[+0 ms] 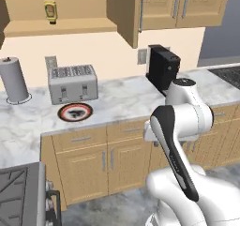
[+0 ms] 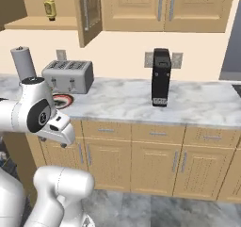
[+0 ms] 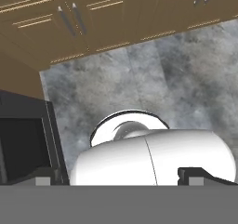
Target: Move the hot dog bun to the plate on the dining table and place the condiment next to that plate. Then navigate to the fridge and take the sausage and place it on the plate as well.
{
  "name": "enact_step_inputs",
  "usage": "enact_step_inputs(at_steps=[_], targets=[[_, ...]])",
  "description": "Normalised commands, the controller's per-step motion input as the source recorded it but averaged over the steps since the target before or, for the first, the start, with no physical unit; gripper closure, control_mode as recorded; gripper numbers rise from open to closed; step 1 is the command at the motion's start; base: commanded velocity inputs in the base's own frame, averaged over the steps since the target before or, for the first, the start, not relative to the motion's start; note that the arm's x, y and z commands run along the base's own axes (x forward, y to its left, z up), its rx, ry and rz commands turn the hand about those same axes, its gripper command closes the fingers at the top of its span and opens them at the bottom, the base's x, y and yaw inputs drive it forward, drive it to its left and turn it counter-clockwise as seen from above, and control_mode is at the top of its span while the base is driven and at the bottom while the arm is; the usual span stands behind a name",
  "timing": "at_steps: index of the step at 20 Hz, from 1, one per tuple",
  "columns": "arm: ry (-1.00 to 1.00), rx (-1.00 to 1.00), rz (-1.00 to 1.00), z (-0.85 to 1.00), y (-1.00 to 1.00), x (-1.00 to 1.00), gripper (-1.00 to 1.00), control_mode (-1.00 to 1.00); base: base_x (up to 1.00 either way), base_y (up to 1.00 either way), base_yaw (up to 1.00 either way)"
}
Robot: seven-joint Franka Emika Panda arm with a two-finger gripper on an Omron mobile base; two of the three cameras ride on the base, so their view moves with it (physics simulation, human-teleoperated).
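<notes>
Condiment (image 1: 50,11): small yellow squeeze bottle, red-yellow label, upright on an open tan wooden shelf (image 1: 61,27) high on the wall, left of the upper cabinets; also seen in the right base view (image 2: 50,9). Label detail too small to read.

Below it, a white grey-veined marble countertop (image 1: 122,103) on light wood cabinets with drawers and slim metal handles. On the countertop: boxy brushed-metal toaster (image 1: 73,83) with slots on top; grey cylinder (image 1: 14,79) standing on a round base, probably a paper-towel roll; flat round white plate with red-black rim and dark pattern (image 1: 75,112) just in front of the toaster; tall matte black box-shaped appliance (image 1: 162,68) against the wall, well right of the toaster. Dark grated stove top (image 1: 18,192) at lower left of the left base view.

Fingers (image 3: 118,181): two small dark tips at the bottom of the hand view, set wide apart, nothing between them, gripping nothing. They point down at mottled grey stone-look floor (image 3: 139,79) with dark wood cabinet fronts beyond. White glossy arm (image 1: 178,126) folded low in front of the cabinets.

Condiment sits well above and apart from the fingers, up on the shelf, no contact.
</notes>
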Motion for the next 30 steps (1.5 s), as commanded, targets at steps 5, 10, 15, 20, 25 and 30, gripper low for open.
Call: enact_step_inputs(at_steps=[5,10,15,20,25,30], targets=[[0.00,0.00,0.00,0.00,0.00,0.00,-1.00,1.00,0.61,0.68,0.00],[0.00,0.00,0.00,0.00,0.00,0.00,-1.00,1.00,0.80,0.55,0.00],[0.00,0.00,0.00,0.00,0.00,0.00,-1.00,1.00,0.43,0.41,0.00],[0.00,0.00,0.00,0.00,0.00,0.00,-1.00,1.00,0.33,0.38,0.00],[0.00,0.00,0.00,0.00,0.00,0.00,-1.00,1.00,0.90,0.32,0.00],[0.00,-0.01,0.01,0.01,0.05,0.00,-1.00,-1.00,0.15,0.25,0.01]])
